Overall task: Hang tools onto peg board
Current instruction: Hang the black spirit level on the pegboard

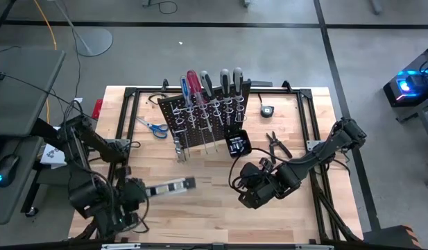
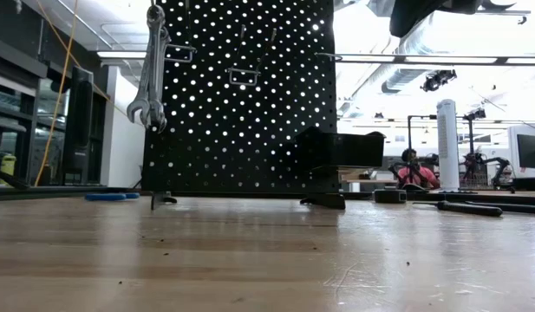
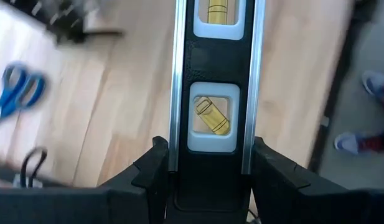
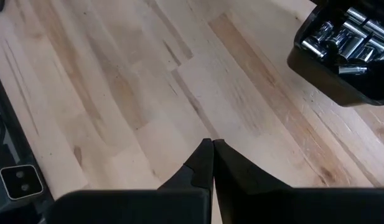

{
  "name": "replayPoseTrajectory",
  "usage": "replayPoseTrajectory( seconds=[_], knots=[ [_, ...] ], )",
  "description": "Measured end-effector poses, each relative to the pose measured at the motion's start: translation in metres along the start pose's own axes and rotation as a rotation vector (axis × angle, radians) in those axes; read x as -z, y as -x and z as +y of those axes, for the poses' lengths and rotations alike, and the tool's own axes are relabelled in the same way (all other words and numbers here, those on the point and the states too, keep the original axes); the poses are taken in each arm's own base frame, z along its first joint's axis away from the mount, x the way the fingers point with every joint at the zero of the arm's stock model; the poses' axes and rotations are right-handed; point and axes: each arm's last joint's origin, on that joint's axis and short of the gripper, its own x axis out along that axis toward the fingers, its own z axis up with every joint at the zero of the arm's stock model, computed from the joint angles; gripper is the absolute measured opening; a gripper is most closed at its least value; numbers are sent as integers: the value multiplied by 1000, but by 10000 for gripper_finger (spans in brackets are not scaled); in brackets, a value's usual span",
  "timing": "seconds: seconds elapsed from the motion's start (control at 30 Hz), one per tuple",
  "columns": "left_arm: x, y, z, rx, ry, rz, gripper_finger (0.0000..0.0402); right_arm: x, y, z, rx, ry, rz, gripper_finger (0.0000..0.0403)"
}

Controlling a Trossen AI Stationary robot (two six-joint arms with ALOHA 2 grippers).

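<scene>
Left gripper at front-left of pale wooden table, fingers part-open and clamped on either side of a black-and-silver spirit level with yellow vials; level held above the tabletop, pointing toward table centre.

Right gripper well above bare wood at front-centre, right of the level, fingers pressed fully together, nothing between them.

Black upright perforated peg board at mid-rear of table. Row of red-, blue- and grey/black-handled screwdrivers seated in its silver rings. Silver wrenches hanging from a hook at one end of board, seen in low view.

Blue-handled scissors flat on table, left of board. Dark pliers flat on table, right of board. Small black box of silver sockets mounted on board above its right foot.
</scene>
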Motion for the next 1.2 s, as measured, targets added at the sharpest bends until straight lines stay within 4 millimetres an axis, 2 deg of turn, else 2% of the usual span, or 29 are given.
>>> replayPoseTrajectory(
  seconds=[0.1, 0.17, 0.33, 0.43, 0.6, 0.7, 0.8, 0.97, 1.07, 1.2],
  knots=[
    [7, -2, 14, -23, 98, -54, 159, 0, 0, 0, -11, 0, 17, 0],
    [5, 2, 23, -21, 132, -124, 159, 1, 0, 1, -20, 1, 33, 0],
    [-9, 10, 38, -24, 89, -210, 159, 1, 0, 1, -24, -5, 41, 0],
    [-15, 1, 39, -68, 8, -185, 159, 1, 0, 1, -19, -28, 34, 0],
    [-27, -24, 32, -175, -136, -116, 159, 1, 0, 0, -15, -74, 29, 0],
    [-30, -30, 29, -196, -174, -101, 159, 1, 0, 0, -14, -95, 28, 0],
    [-27, -25, 31, -175, -170, -109, 159, 1, 0, 0, -15, -98, 28, 0],
    [-18, -7, 44, -102, -101, -149, 159, -1, -1, 0, -11, -103, 24, 0],
    [-11, -10, 56, -111, -96, -141, 159, -3, -2, -1, -8, -110, 22, 0],
    [0, -26, 69, -144, -80, -79, 159, -3, -2, -1, -4, -146, 9, 0]
  ],
)
